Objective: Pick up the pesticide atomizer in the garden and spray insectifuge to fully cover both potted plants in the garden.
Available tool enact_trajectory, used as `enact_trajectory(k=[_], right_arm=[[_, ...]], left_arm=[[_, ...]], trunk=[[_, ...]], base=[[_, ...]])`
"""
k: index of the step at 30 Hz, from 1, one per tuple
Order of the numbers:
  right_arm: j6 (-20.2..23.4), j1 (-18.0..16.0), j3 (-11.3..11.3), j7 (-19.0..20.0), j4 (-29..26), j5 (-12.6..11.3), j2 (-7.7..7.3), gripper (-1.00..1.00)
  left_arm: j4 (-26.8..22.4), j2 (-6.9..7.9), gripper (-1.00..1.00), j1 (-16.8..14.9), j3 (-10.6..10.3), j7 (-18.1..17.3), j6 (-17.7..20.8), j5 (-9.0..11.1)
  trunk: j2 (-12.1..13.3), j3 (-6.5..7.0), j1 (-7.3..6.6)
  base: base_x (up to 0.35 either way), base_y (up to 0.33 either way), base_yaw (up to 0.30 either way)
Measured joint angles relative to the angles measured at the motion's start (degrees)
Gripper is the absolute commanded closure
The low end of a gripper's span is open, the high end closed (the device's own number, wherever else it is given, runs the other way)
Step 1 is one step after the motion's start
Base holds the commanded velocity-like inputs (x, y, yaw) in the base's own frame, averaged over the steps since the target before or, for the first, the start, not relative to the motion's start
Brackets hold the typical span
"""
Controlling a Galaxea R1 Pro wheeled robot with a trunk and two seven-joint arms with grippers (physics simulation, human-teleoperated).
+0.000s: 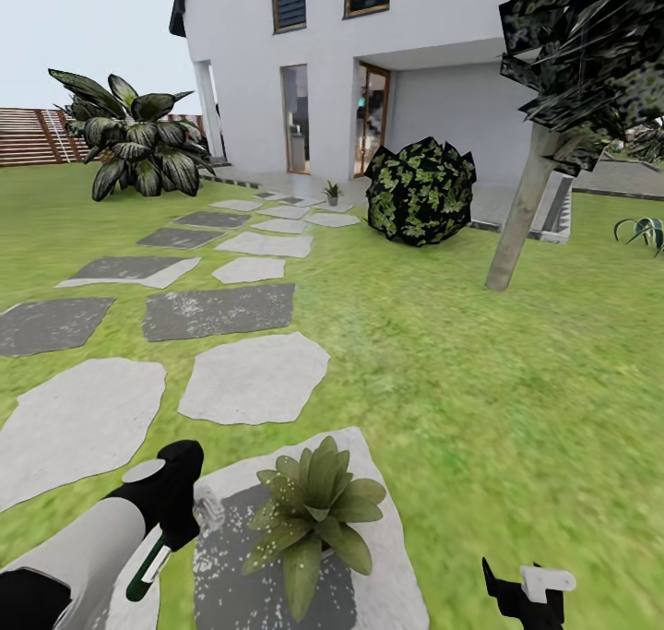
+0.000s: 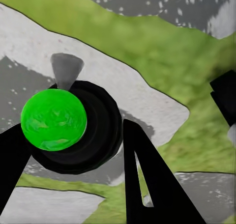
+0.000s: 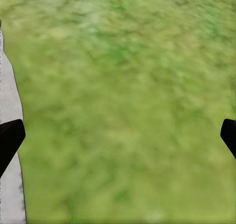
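**Sprayer held beside speckled potted plant on garden path**

Seen from the head camera: left gripper low at the near left, clamped on the pesticide atomizer, dark green body with white parts angled down and pale nozzle end pointing toward the nearest potted plant. Rosette of broad green leaves sitting on a grey stepping stone, just beside the nozzle; whitish insectifuge specks dotting the leaves on the sprayer's side and scattered over the dark patch of stone below. Second small potted plant far up the path, near the house, well apart from the first. Round dark-leaved bush to its right, tree trunk farther right, large broad-leaved plant and brown slatted fence at the far left.

Through the left wrist camera: atomizer end-on, bright green round cap over a black body, gripped between dark fingers, stone and lawn beneath.

Right gripper at the lower right edge over lawn, jaws wide apart; in the right wrist camera, dark fingertips at opposite edges, grass between them.
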Motion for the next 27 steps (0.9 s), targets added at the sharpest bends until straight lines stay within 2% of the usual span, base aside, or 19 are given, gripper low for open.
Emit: enact_trajectory(k=[3,9,16,22,27], right_arm=[[0.0,0.0,0.0,0.0,0.0,0.0,0.00,-1.00],[0.0,0.0,0.0,0.0,0.0,0.0,0.00,-1.00],[0.0,0.0,0.0,0.0,0.0,0.0,0.00,-1.00],[0.0,0.0,0.0,0.0,0.0,0.0,0.00,-1.00],[0.0,0.0,0.0,0.0,0.0,0.0,0.00,-1.00]], left_arm=[[0.1,0.35,1.00,0.7,0.0,0.2,0.0,-0.1],[0.1,0.74,1.00,1.3,0.0,3.4,0.0,0.1],[0.1,0.13,1.00,1.4,0.0,3.6,0.0,1.4],[0.3,0.09,1.00,1.5,0.0,3.6,-0.1,1.8],[3.1,-0.01,1.00,1.6,-0.1,3.6,-0.1,1.8]], trunk=[[0.0,0.00,0.00],[0.0,0.00,0.00],[0.0,0.00,-0.02],[0.0,0.00,0.00],[0.0,0.00,0.00]], base=[[0.000,0.000,0.003],[0.000,0.000,0.000],[0.086,0.000,0.000],[0.067,0.000,0.000],[0.002,0.000,0.000]])
